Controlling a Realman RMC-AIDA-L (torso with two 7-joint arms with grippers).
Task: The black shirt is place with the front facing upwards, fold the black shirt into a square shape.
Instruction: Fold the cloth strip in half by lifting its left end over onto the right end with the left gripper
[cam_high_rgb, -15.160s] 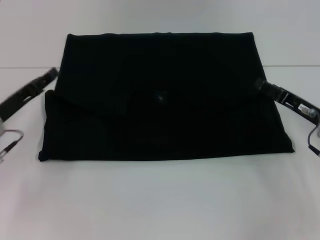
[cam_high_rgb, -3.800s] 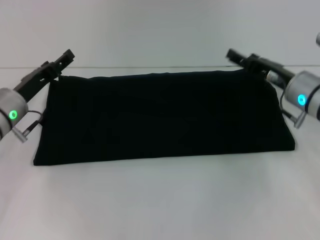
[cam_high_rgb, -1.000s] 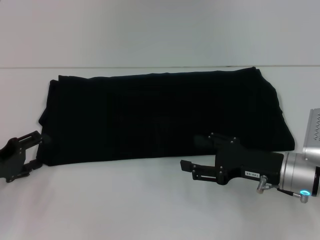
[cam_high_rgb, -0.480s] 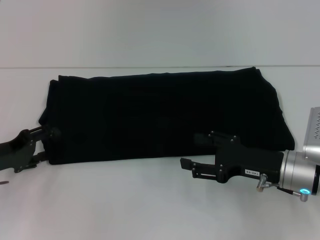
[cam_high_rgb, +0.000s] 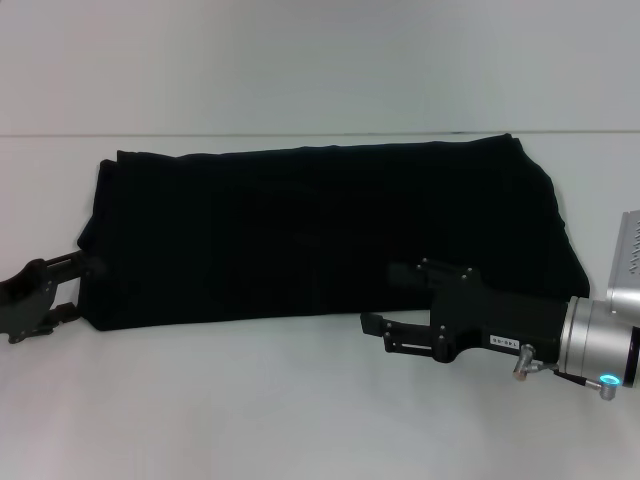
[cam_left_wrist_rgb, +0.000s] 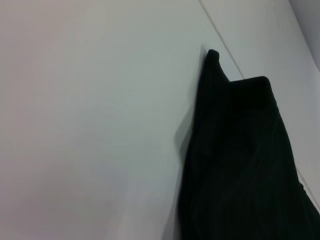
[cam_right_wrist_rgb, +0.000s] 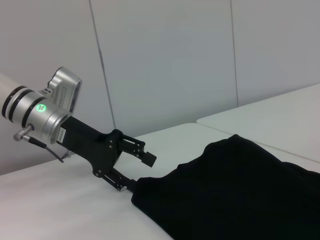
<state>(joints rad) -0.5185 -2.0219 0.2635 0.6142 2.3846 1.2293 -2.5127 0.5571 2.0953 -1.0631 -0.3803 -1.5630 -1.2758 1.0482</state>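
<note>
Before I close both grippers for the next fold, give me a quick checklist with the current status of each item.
1. The black shirt lies flat on the table with no loose sleeve out: ok.
2. The left gripper is open at the shirt's near left corner: ok.
3. The right gripper is open at the shirt's near edge: ok.
4. Cloth sits between the left jaws: cannot tell; in the right wrist view the lower finger meets the corner.
5. Cloth sits between the right jaws: cannot tell.
6. The shirt is square: not ok, it is a wide band.
</note>
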